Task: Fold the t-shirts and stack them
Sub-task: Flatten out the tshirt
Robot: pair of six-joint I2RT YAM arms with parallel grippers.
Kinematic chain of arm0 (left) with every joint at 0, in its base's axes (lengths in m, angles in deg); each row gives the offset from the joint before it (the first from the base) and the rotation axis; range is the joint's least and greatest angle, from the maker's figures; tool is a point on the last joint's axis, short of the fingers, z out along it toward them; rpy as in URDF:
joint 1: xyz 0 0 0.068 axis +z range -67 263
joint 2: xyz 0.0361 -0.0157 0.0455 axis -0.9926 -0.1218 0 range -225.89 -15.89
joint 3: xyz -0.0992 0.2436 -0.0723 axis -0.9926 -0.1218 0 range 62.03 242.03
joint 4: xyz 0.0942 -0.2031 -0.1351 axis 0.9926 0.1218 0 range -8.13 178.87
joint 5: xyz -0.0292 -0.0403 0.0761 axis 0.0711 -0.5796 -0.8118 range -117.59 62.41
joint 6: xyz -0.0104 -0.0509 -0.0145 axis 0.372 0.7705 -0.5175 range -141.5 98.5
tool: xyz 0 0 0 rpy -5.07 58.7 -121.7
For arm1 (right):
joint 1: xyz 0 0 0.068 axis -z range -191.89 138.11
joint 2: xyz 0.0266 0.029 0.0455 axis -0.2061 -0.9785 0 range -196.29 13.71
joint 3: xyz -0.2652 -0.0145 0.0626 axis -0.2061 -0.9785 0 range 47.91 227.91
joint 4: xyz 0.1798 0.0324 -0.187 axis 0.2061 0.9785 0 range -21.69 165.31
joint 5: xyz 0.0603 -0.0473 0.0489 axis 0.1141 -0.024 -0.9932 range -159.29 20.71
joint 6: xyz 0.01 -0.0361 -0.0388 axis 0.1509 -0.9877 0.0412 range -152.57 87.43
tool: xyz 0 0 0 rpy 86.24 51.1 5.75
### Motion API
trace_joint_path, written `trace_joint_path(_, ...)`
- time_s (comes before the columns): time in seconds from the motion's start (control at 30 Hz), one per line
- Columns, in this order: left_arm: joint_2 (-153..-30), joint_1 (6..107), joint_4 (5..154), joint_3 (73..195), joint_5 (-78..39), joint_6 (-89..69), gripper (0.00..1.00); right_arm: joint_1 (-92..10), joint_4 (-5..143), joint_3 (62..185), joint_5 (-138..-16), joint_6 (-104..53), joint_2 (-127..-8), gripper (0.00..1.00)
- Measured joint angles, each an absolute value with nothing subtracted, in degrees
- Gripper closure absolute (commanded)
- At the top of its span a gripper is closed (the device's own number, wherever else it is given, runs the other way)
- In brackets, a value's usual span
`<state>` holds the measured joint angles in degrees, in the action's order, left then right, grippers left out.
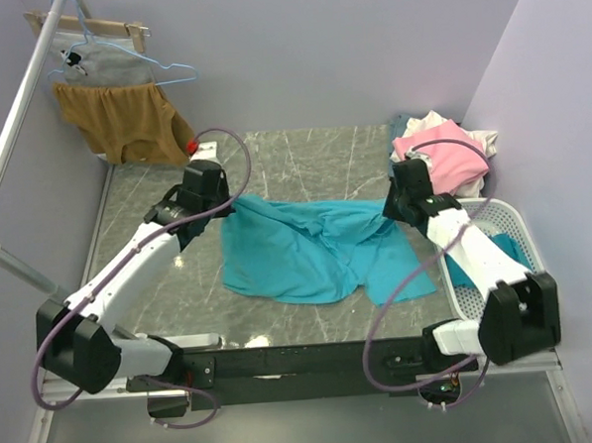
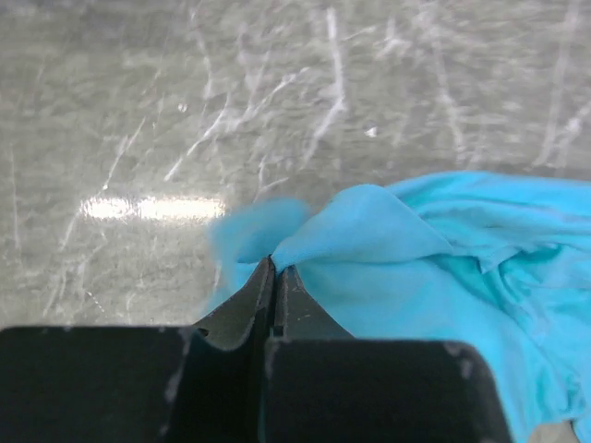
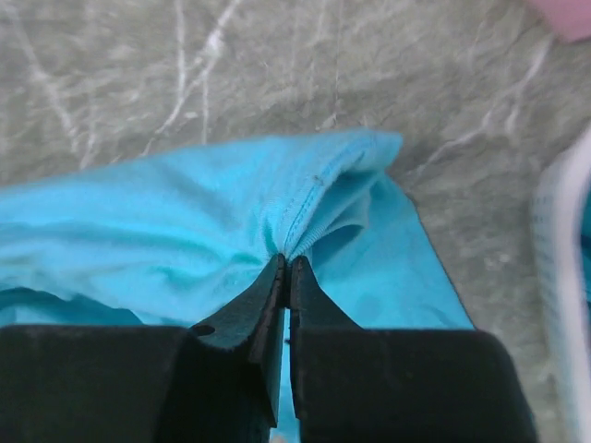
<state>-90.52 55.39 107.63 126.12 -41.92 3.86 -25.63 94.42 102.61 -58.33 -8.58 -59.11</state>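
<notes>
Garment in hand: the turquoise t-shirt (image 1: 298, 251) lay rumpled and unfolded at the middle of the worktop (image 1: 312, 151), between the two arms
Left arm: the left fingers (image 2: 274, 277) were pressed together on a small pinch of cloth at the shirt's far-left corner
Right arm: the right fingers (image 3: 284, 272) were pressed together on a stitched hem at the shirt's right edge
Waiting garments: the pink and white pile (image 1: 441, 154) sat at the far right; the white basket (image 1: 509, 210) stood at the near right
Stage, as judged: spreading before the first fold; no stack begun
Risk, slipping: each hold took very little cloth, so a hard outward pull could tear a corner free
Risk, creasing: the bunched middle could be folded in crooked if tension stayed uneven
Risk, snagging: the near-right flap lay close to the basket and could catch on it
</notes>
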Motion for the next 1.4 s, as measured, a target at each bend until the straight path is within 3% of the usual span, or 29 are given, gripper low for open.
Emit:
trace_joint_path(0.03, -90.83, 55.43, 106.88, 125.42, -43.16, 4.69, 0.99, -25.50, 93.92, 102.98, -58.29, -7.97, -61.62, 0.72)
trace_joint_path(0.07, -91.72, 55.39, 105.83, 124.35, -44.10, 5.46, 0.99, -25.50, 93.22, 103.24, -57.96, -7.69, -63.79, 0.62)
trace_joint_path(0.2, -96.73, 55.69, 104.79, 119.98, -45.90, 7.69, 0.99, -25.09, 91.10, 106.54, -56.45, -5.79, -73.07, 0.48)
trace_joint_path(0.43, -101.23, 56.57, 103.30, 119.22, -46.18, 8.19, 0.99, -24.87, 87.67, 108.90, -58.94, -5.22, -76.18, 0.46)
trace_joint_path(0.8, -104.35, 56.57, 101.46, 119.87, -45.76, 8.12, 0.99, -25.26, 84.54, 97.08, -69.41, -4.93, -71.37, 0.47)
trace_joint_path(1.07, -105.84, 56.57, 100.79, 120.24, -44.98, 8.12, 0.99, -25.28, 78.75, 95.46, -73.45, -4.87, -72.46, 0.48)
trace_joint_path(1.2, -105.84, 56.57, 100.22, 120.24, -44.85, 8.12, 0.99, -25.41, 75.54, 95.94, -74.88, -4.71, -77.16, 0.55)
trace_joint_path(1.23, -105.84, 56.57, 100.13, 120.24, -44.85, 8.12, 0.99, -25.41, 75.25, 96.18, -75.14, -4.71, -78.50, 0.62)
trace_joint_path(1.27, -105.84, 56.57, 100.15, 120.24, -44.85, 8.12, 0.99, -25.41, 74.99, 96.36, -75.49, -4.67, -79.72, 0.78)
trace_joint_path(1.3, -105.84, 56.57, 100.15, 120.24, -44.87, 8.12, 0.99, -25.41, 74.66, 96.38, -76.06, -4.65, -80.66, 0.85)
trace_joint_path(1.4, -105.84, 56.57, 100.15, 120.24, -45.02, 8.12, 0.99, -25.41, 73.90, 96.44, -77.19, -4.50, -80.86, 0.98)
